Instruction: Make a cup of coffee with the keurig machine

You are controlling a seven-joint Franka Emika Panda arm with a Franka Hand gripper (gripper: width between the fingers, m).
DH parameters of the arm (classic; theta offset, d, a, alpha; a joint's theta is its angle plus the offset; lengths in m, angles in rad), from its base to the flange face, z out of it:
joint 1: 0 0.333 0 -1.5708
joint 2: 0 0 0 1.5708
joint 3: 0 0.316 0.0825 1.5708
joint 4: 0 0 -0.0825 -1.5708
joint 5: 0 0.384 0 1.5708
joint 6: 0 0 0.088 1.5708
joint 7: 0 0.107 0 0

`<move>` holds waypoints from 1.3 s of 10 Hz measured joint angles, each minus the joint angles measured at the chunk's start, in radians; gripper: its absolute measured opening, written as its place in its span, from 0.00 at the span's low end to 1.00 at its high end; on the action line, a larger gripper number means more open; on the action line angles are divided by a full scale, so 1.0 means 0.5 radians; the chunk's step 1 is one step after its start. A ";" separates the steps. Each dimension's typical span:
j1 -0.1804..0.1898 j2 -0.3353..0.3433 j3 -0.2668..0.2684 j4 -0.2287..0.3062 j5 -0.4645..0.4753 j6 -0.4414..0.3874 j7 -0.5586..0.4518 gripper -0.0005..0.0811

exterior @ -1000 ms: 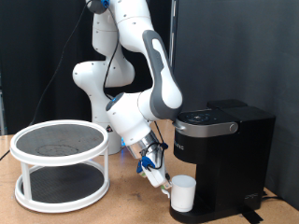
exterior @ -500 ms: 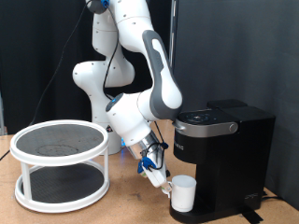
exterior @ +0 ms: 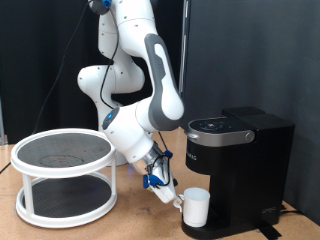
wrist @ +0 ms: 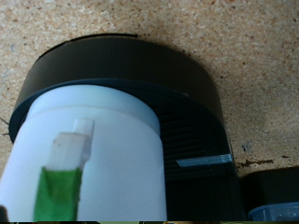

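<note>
The white cup (exterior: pixel 195 207) stands upright on the round drip base of the black keurig machine (exterior: pixel 238 165), under its spout. My gripper (exterior: pixel 168 194) is low beside the cup on the exterior view's left, just off the cup's handle and holding nothing. In the wrist view the cup (wrist: pixel 103 159) fills the near field with its green-tinged handle (wrist: pixel 64 177) facing the camera, and it sits on the black round base (wrist: pixel 177 93). No finger shows in the wrist view. The machine's lid is down.
A white two-tier round rack with dark mesh shelves (exterior: pixel 65 175) stands on the wooden table (exterior: pixel 130 225) at the exterior view's left. A black curtain hangs behind the machine. A small blue-edged object (wrist: pixel 276 210) lies next to the base in the wrist view.
The arm has shifted slightly towards the exterior view's left. The gripper has drawn slightly back from the cup, which stays on the base.
</note>
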 joint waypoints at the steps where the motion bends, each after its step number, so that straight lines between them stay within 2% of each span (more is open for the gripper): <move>1: -0.029 -0.007 -0.014 -0.003 0.008 -0.052 -0.052 0.91; 4: -0.103 -0.056 -0.033 -0.029 0.042 -0.174 -0.213 0.91; 6: -0.120 -0.084 -0.034 -0.036 0.064 -0.186 -0.255 0.91; 10: -0.121 -0.084 -0.038 -0.035 -0.018 -0.149 -0.168 0.91; 13: -0.122 -0.063 -0.043 -0.035 -0.145 -0.110 -0.057 0.91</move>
